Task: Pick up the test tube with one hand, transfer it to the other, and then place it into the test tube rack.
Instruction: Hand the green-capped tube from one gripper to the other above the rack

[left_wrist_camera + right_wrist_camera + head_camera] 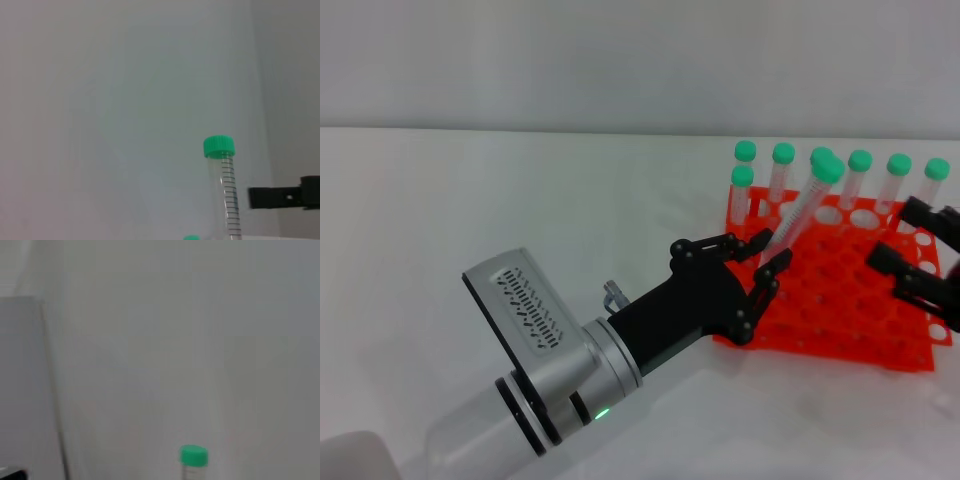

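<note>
While left claw (pixel 768 252) grips tube (pixel 807 204), seven others (pixel 860 175) racked.

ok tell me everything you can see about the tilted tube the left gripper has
The slim clear plastic test tube has a round green screw cap and fine black graduation lines down its wall. It leans, cap up and away from the black two-fingered left gripper, whose fingers close on its lower part. It is above the near-left corner of the bright orange-red holed test tube rack, beside upright matching tubes.
</note>
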